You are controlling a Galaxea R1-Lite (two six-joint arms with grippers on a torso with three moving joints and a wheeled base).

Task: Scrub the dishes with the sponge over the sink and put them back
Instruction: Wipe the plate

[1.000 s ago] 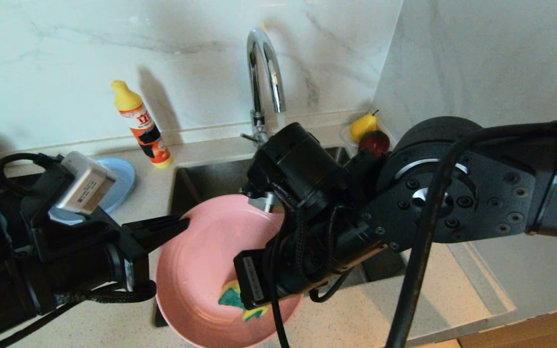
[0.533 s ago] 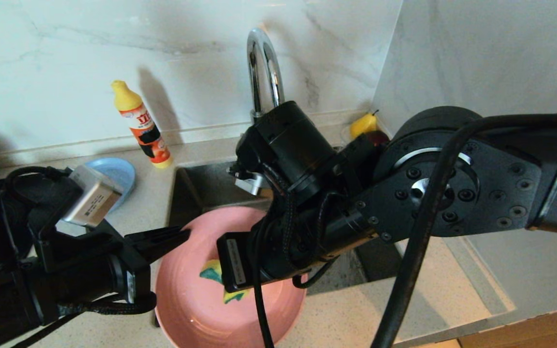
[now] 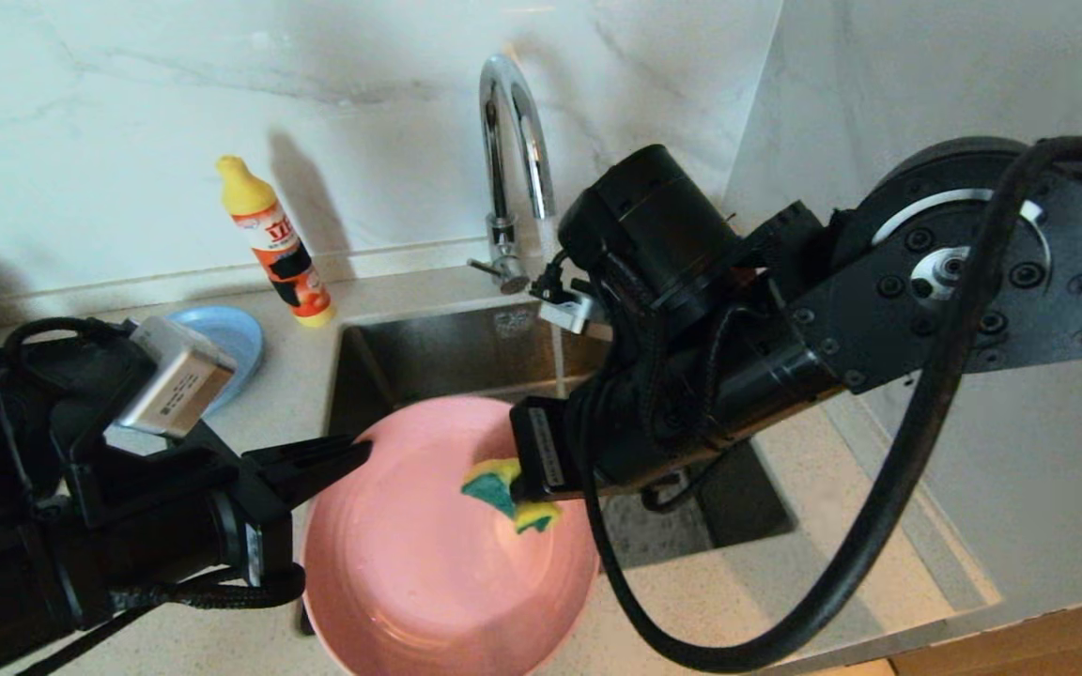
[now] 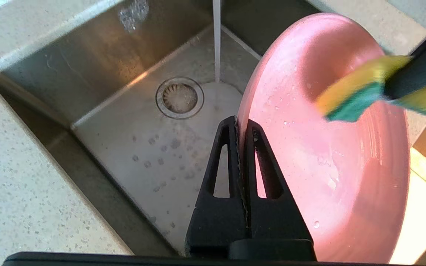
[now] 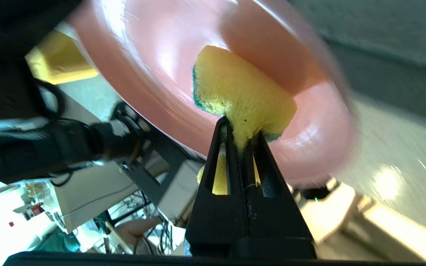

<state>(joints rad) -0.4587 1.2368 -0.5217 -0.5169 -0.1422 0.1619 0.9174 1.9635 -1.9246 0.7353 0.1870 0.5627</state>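
Speckled pale stone worktop [image 3: 259, 394] under a veined marble wall surrounds the square brushed-steel sink [image 4: 98, 74], where a thin stream falls from the arched chrome tap [image 3: 513, 141] beside the round strainer drain [image 4: 179, 98]. Over the sink's front edge the left gripper [image 4: 239, 127] pinches the rim of the smooth matte pink plate [image 3: 428, 573], tilted on edge. The right gripper [image 5: 240, 131] squeezes the porous yellow-and-green sponge [image 3: 508, 493], crumpled against the plate's face; a matte blue plate [image 3: 236, 343] lies on the worktop left of the sink.
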